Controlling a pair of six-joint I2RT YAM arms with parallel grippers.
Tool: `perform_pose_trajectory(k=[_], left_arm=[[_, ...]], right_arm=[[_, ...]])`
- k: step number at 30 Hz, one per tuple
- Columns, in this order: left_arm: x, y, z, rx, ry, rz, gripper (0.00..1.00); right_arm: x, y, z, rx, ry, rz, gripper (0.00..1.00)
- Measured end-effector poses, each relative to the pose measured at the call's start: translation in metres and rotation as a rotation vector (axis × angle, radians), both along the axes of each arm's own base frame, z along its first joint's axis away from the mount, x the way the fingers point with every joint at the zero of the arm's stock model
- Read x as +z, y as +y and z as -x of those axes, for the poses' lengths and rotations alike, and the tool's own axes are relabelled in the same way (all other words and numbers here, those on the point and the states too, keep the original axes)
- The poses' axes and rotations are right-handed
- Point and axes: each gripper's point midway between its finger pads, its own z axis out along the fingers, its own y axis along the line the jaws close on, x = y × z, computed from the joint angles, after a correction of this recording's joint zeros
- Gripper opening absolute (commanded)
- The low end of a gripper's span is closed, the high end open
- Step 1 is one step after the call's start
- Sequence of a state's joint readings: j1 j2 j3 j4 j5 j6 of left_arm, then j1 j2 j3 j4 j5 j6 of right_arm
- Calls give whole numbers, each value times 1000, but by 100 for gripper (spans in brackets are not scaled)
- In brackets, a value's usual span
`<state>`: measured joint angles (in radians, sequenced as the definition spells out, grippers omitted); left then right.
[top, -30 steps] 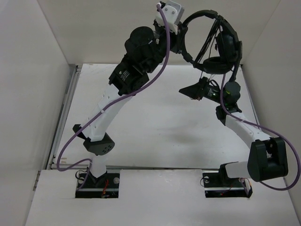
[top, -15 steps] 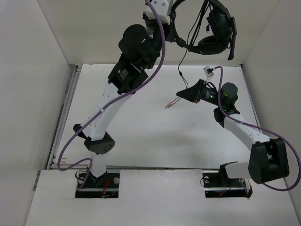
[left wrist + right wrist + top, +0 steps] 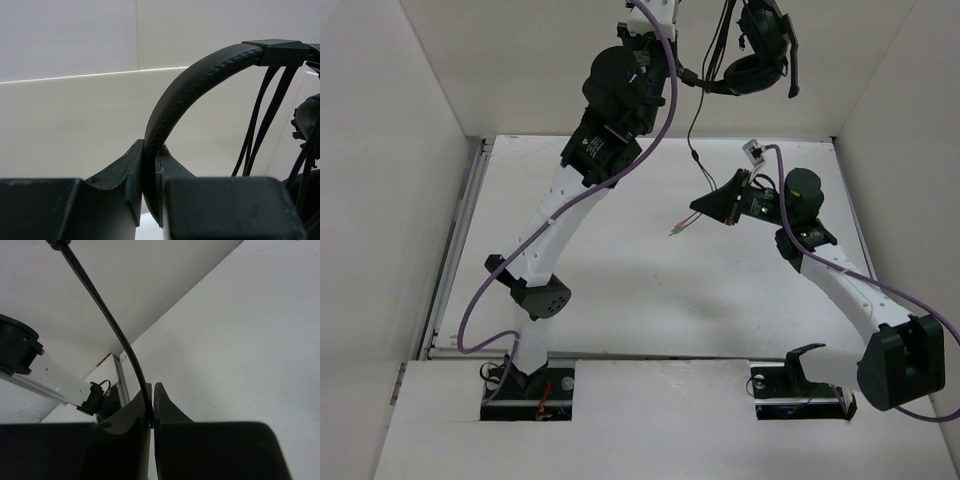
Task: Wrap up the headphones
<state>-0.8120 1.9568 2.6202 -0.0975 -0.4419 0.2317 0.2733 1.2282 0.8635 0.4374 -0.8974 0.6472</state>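
Left pincer [image 3: 150, 167] clamped on headband [image 3: 200, 75], right pincer [image 3: 152, 402] pinched shut on cable [image 3: 107, 320]. Hold cable taut, circle it round the headphones [image 3: 757, 55], plugs [image 3: 677, 228] trailing free.

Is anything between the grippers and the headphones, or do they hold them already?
Nothing visible stands between. The left gripper is shut on the headband of the headphones, held up in the air. The right gripper is shut on the cable lower down.
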Motion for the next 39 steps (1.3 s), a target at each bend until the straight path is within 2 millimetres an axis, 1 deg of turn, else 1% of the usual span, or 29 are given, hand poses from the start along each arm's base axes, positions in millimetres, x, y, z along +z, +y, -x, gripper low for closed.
perform_pose_trajectory(k=[6,8,10,13,17,20,22,23,26,28,29,31,33,35,36,39], left_arm=[[-19,8,-25,79,31,-18,1],[-27,9,-32,99,42,-36,1],[-38,9,-41,118,56,-58,1],[-58,8,-54,141,84,-96,1],[-98,10,-74,180,147,-175,1],[-136,6,-86,194,206,-245,1],[-166,-1,-90,187,251,-304,1],[-182,-6,-90,179,273,-335,1],[-231,-21,-86,146,353,-434,1],[-258,-30,-77,112,400,-489,1],[-270,-34,-71,92,424,-514,1],[-284,-40,-57,54,453,-548,0],[-290,-44,-40,15,472,-571,0],[-286,-44,-25,-16,480,-580,0],[-283,-44,-19,-30,480,-577,0],[-275,-41,-11,-56,486,-557,0]], right_arm=[[-3,21,4,2,-157,231,1],[0,25,6,4,-227,309,1],[8,26,5,-4,-307,386,1],[28,13,-11,-71,-456,523,1],[67,-18,-37,-214,-681,727,1],[94,-41,-53,-320,-815,865,1],[107,-55,-61,-380,-884,949,1],[110,-62,-66,-408,-913,999,1],[113,-80,-76,-461,-967,1125,1],[113,-90,-84,-491,-993,1207,1],[112,-95,-89,-503,-1007,1249,2],[107,-106,-98,-531,-1028,1324,2],[101,-118,-108,-557,-1028,1383,2],[99,-132,-116,-592,-1021,1411,2],[101,-135,-119,-604,-1025,1409,2],[115,-136,-122,-653,-1053,1350,2]])
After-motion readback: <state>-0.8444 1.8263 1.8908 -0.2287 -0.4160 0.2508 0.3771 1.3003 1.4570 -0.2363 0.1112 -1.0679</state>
